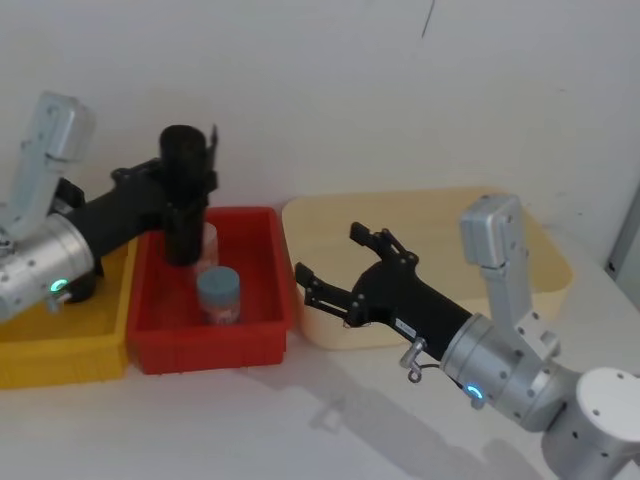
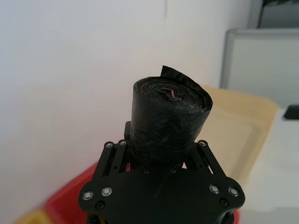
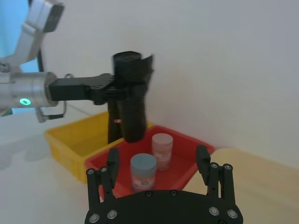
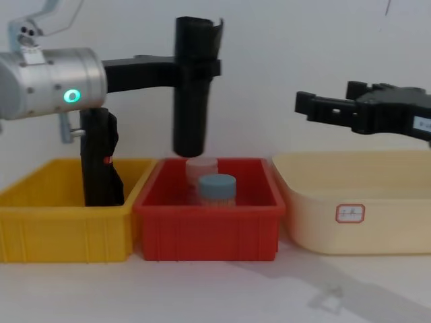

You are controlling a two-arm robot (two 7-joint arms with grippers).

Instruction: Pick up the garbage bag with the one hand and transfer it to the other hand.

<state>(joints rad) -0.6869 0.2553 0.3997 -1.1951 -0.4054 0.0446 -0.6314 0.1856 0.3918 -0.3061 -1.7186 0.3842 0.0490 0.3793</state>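
The garbage bag, a tall matte black roll, hangs upright above the red bin. My left gripper, on the arm with the green ring, is shut on its upper part. In the chest view the garbage bag's lower end is just above the jars. The left wrist view shows the garbage bag sticking out between the fingers. My right gripper, on the blue-ring arm, is open, empty and apart from the bag, to its right over the cream bin's left edge. It faces the garbage bag in the right wrist view.
A blue-lidded jar and a pink-lidded jar stand in the red bin. A yellow bin at the left holds another black roll. A cream bin lies at the right. A white wall is close behind.
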